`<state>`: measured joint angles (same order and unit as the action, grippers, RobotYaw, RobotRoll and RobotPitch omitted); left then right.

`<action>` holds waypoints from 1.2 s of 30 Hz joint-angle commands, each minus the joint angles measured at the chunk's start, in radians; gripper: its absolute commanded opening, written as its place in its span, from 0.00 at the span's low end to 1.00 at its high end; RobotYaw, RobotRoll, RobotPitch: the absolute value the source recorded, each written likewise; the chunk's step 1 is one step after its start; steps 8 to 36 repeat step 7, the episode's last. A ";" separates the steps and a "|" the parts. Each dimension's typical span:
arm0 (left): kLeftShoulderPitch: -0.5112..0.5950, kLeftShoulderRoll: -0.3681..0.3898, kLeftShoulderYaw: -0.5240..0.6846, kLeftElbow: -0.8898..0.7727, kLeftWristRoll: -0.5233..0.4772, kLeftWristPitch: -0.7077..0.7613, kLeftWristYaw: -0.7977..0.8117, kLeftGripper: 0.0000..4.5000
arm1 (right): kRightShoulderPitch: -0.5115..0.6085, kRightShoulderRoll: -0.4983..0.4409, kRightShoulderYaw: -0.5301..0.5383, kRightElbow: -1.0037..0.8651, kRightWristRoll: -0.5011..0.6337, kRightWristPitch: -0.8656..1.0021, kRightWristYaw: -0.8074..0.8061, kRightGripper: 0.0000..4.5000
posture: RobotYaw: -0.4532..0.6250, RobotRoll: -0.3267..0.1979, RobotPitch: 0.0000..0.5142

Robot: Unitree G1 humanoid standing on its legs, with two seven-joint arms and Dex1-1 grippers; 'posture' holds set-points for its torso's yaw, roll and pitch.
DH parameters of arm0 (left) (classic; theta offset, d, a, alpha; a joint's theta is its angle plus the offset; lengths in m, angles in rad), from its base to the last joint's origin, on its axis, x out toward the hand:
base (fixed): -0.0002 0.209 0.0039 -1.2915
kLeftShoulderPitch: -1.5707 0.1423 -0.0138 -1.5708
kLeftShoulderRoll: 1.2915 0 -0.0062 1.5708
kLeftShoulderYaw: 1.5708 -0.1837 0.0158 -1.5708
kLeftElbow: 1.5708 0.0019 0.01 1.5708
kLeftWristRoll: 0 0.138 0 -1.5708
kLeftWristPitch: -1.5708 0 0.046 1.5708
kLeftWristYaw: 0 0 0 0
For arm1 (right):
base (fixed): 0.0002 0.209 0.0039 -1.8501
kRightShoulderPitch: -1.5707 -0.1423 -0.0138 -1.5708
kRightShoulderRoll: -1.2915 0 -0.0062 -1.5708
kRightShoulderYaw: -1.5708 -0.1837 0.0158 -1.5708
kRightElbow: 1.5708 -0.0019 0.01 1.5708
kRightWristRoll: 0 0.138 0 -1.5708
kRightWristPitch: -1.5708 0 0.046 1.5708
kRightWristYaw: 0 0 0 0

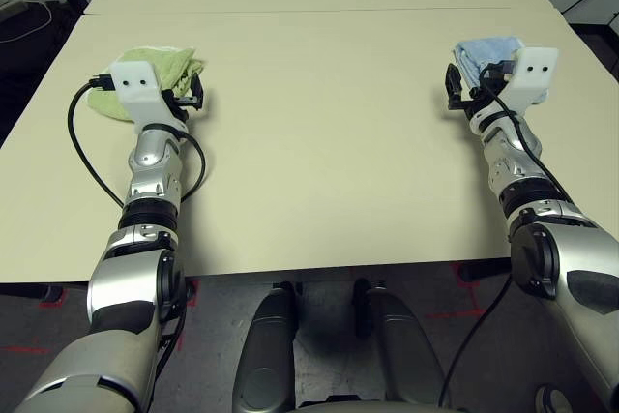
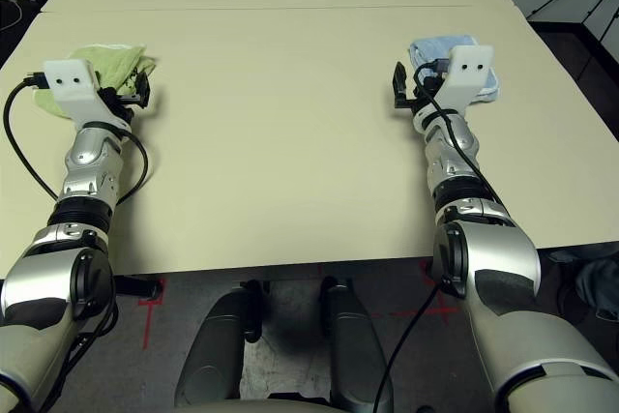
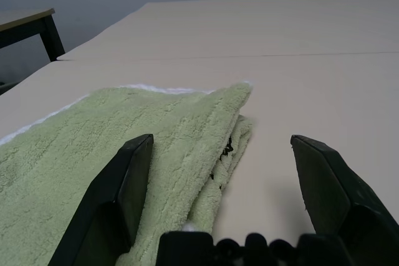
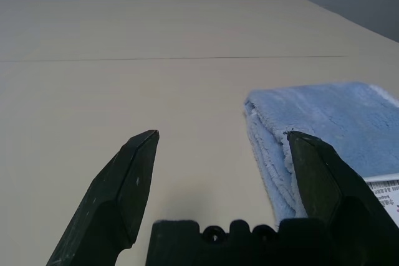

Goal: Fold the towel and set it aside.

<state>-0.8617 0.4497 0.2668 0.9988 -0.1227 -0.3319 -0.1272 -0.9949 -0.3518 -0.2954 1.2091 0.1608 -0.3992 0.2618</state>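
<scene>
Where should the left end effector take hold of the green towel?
Take the green towel at its folded edge and near corner, which lie between the open fingers of the left end effector. The layers stack there and the bare table lies beside them, so come in low from that side, probably pinching all the layers.

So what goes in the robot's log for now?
left gripper: open, over green towel | right gripper: open, beside blue towel | nothing held

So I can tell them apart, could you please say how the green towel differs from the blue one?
The green towel has white edging and lies at the table's left; the blue towel carries a white label and lies at the right. The green one is loosely folded, the blue one neatly. Both are folded terry cloth.
</scene>
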 commanded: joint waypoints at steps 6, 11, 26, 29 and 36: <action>0.001 0.014 0.009 0.025 -0.004 0.010 -0.002 0.99 | 0.001 0.002 -0.004 0.017 -0.004 -0.015 -0.014 1.00 | 0.42 0.62 0.37; 0.000 0.014 0.010 0.026 -0.004 0.011 -0.004 0.99 | 0.001 0.002 -0.004 0.017 -0.003 -0.015 -0.014 1.00 | 0.41 0.62 0.36; 0.000 0.014 0.010 0.026 -0.004 0.011 -0.004 0.99 | 0.001 0.002 -0.004 0.017 -0.003 -0.015 -0.014 1.00 | 0.41 0.62 0.36; 0.000 0.014 0.010 0.026 -0.004 0.011 -0.004 0.99 | 0.001 0.002 -0.004 0.017 -0.003 -0.015 -0.014 1.00 | 0.41 0.62 0.36; 0.000 0.014 0.010 0.026 -0.004 0.011 -0.004 0.99 | 0.001 0.002 -0.004 0.017 -0.003 -0.015 -0.014 1.00 | 0.41 0.62 0.36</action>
